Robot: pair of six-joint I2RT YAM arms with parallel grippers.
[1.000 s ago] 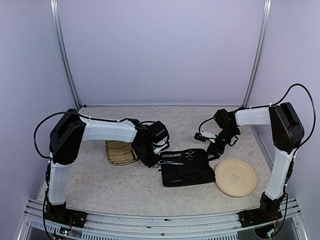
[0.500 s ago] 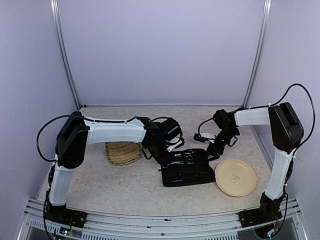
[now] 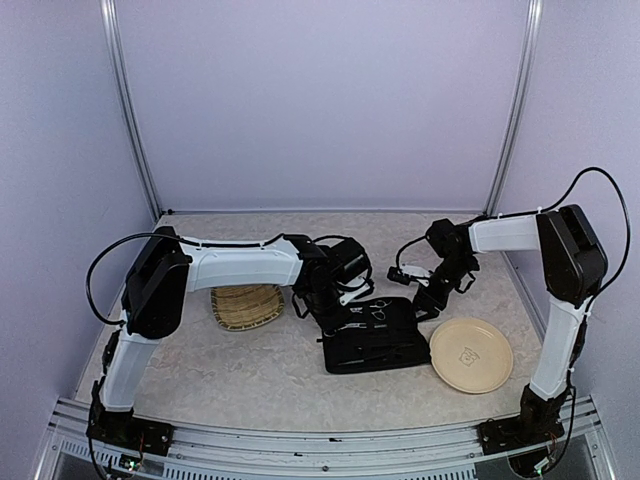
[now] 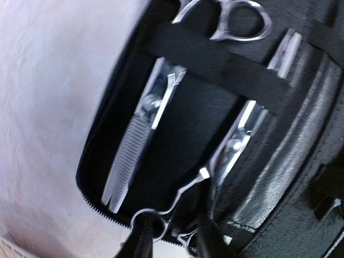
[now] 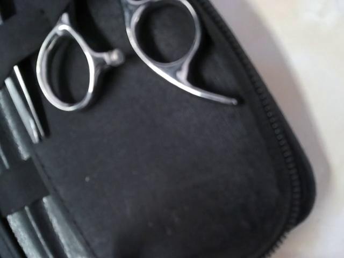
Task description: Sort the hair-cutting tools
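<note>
Scissor rings [image 4: 236, 37] at the zip case's [image 4: 183, 161] far end ran off the view's edge; the left fingers [image 4: 141, 242] by its zipper showed blurred, cropped.

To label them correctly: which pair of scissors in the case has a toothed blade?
The left pair in the left wrist view, beside the zip edge of the case: its blade has comb-like teeth. The other pair shows plain blades.

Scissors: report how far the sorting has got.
Done: nothing; no tool shows on the plate or tray. In hand: open left fingers flank a ring of the scissors, strapped in the case. Left: lifting out and placing every tool.
</note>
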